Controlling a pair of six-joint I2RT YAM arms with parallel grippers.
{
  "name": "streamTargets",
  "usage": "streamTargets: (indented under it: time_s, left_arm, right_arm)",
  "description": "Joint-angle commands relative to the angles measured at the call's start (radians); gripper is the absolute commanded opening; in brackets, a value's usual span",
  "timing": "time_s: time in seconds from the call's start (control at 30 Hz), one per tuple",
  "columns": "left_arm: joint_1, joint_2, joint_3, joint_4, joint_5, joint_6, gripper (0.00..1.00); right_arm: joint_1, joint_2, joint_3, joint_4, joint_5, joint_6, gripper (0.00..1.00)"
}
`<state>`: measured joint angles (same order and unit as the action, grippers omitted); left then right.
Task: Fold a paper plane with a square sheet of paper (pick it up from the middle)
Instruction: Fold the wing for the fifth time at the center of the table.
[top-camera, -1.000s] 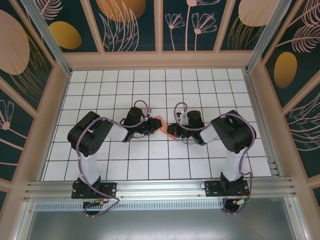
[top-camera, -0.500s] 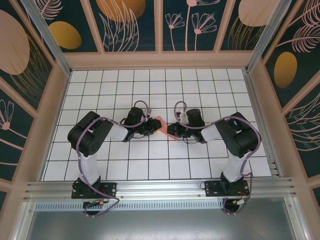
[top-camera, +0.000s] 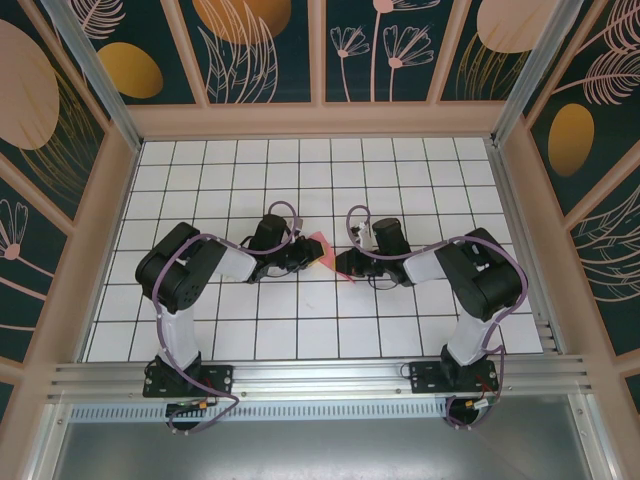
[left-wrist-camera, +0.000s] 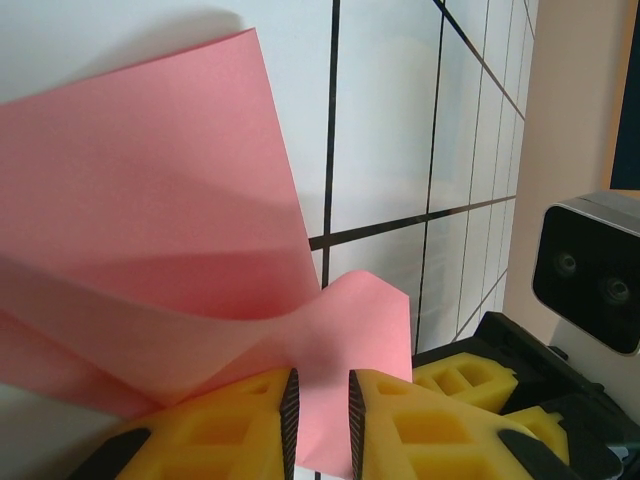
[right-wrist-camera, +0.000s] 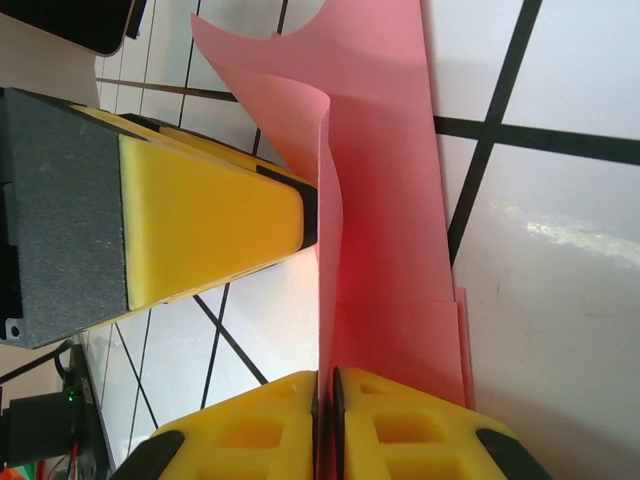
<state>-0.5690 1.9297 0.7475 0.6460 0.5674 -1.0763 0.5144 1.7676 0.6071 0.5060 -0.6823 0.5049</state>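
As left gripper (left-wrist-camera: 320, 425) keeps a small gap and right gripper (right-wrist-camera: 325, 425) pinches it, pink sheet (left-wrist-camera: 150, 230) between them

left claw (left-wrist-camera: 320, 392) and right claw (right-wrist-camera: 325, 385) low, facing each other, jaws pinched nearly shut

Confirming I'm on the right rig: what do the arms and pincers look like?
The left arm and right arm match: black joint housings, pale grey links, purple cables, black bases. The left pincer and right pincer have yellow cut-out fingers with thin black pads.
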Motion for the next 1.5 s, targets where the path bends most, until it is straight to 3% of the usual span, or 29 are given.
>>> streamTargets:
  time_s: [0.0,0.4,1.2,1.47]
  left_arm:
    - [-0.003,0.011,0.018,-0.015,-0.006,0.024,0.24]
    - [-0.003,-0.060,0.002,0.009,0.024,0.052,0.26]
    - [-0.030,-0.042,-0.072,0.117,0.033,0.008,0.26]
    - [-0.032,-0.004,-0.042,0.070,0.011,0.023,0.24]
  right_arm:
    - [0.006,-0.007,-0.001,0.008,-0.025,-0.037,0.13]
    - [-0.007,0.061,-0.003,0.090,-0.075,0.048,0.00]
    - [-0.016,0.134,0.023,0.016,-0.033,0.107,0.00]
    - [-0.016,0.141,0.032,-0.002,-0.034,0.109,0.00]
